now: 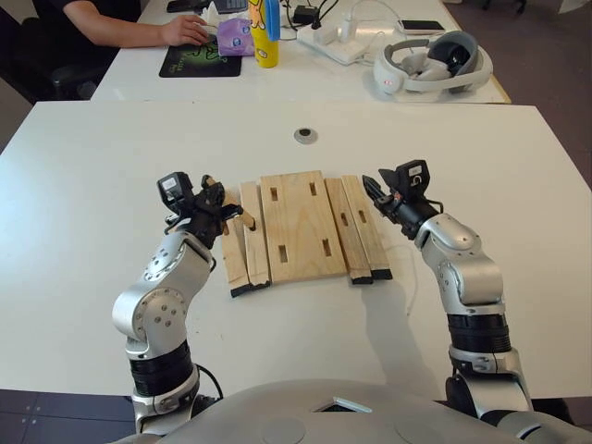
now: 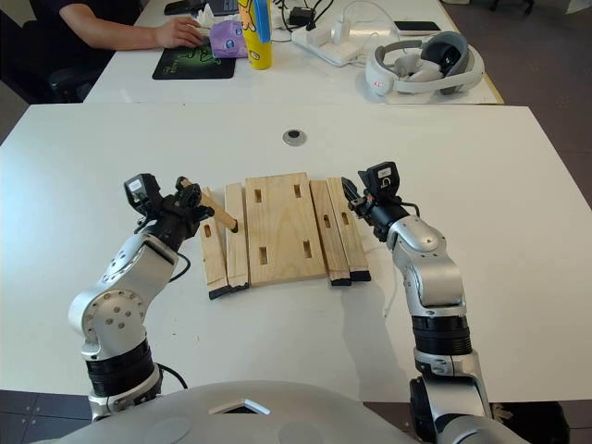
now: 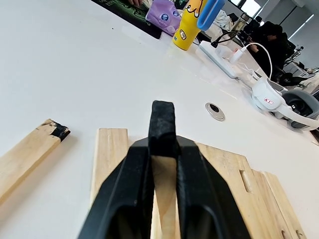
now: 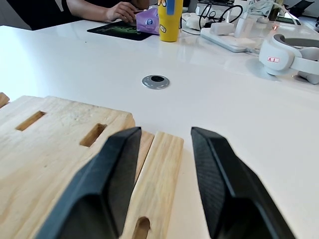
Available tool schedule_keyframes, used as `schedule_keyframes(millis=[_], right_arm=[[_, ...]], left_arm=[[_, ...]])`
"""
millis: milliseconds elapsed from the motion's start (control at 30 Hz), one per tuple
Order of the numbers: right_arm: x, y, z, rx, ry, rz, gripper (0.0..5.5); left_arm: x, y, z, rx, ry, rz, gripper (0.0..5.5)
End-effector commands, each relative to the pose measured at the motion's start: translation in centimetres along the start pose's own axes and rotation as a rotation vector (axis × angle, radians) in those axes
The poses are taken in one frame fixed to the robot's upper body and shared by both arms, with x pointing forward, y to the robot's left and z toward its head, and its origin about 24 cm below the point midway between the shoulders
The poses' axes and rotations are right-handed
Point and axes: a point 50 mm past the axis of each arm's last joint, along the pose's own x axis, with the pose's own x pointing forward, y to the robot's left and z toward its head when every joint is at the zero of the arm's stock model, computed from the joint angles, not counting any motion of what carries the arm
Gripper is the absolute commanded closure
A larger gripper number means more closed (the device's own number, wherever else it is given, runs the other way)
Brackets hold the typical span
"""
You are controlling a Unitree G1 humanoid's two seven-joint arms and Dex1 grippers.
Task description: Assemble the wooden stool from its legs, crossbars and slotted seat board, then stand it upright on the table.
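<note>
**Status.** Seat point(image 1: 294, 227) lies flat mid-table point(image 1: 92, 185), slots up. L slats point(image 1: 242, 259) lie against its left edge and R slats point(image 1: 359, 236) against its right edge, all flat. Nothing joined yet.

**Grippers.**
- L gripper point(image 1: 220, 207): jaws clamped on bar point(image 1: 243, 217), over far end of L slats. Dark tip points down at them. Tip contact: cannot tell.
- R gripper point(image 1: 377, 192): jaws apart, holding nothing, low over far end of R slats.

**Hazards (est.).**
- Bar runs crosswise between the pads. An end-on push into a slot may slide it back through the grip.
- Bar tip is close to L slats. A sideways sweep would prob. shove them and the seat too, since the pieces abut on a smooth top.
- R slats lie tight together. A descending finger may land on wood, not in a gap, and push the pair away.

**View diffs.**
- L wrist view: shows wood pinched between fingers point(image 3: 137, 199), tip poking just past them. Head views hide the pinch but give the bar's angle across the slats.
- R wrist view: shows the open gap beside fingers point(image 4: 107, 184), w/ a slat under it. Head views add the full layout.
</note>
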Motion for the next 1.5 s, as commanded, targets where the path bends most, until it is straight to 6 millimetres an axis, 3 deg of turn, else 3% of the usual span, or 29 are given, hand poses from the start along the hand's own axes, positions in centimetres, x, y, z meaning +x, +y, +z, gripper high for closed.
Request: schedule_keyframes(millis=[33,267,500,700,1067,1400,1500], right_arm=[[-0.2,0.5,0.1,-0.005,0.002,-0.004,3.67],[-0.9,1.1,-0.5,0.016,0.013,-0.059,3.67],[-1.2,2.0,-0.9,0.015,0.01,-0.074,3.67],[-1.4,2.0,-1.0,0.017,0.012,-0.079,3.67],[-0.9,2.0,-0.7,-0.001,0.012,-0.045,3.67],[-0.3,2.1,-0.7,-0.014,0.018,-0.021,3.67],[-0.2,2.0,-0.7,-0.011,0.017,-0.019,3.67]], left_arm=[[0.7,0.5,-0.5,0.129,0.037,0.047,5.07],[1.2,-0.1,0.2,0.365,0.015,-0.017,5.07],[0.7,0.6,-1.2,0.444,0.035,-0.098,5.07],[-0.2,2.4,-1.8,0.482,0.054,-0.1,5.07],[-0.3,2.1,-2.8,0.498,0.039,-0.141,5.07],[-0.2,1.2,-2.1,0.473,-0.04,-0.189,5.07],[-0.4,0.7,-1.4,0.467,-0.094,-0.216,4.57]])
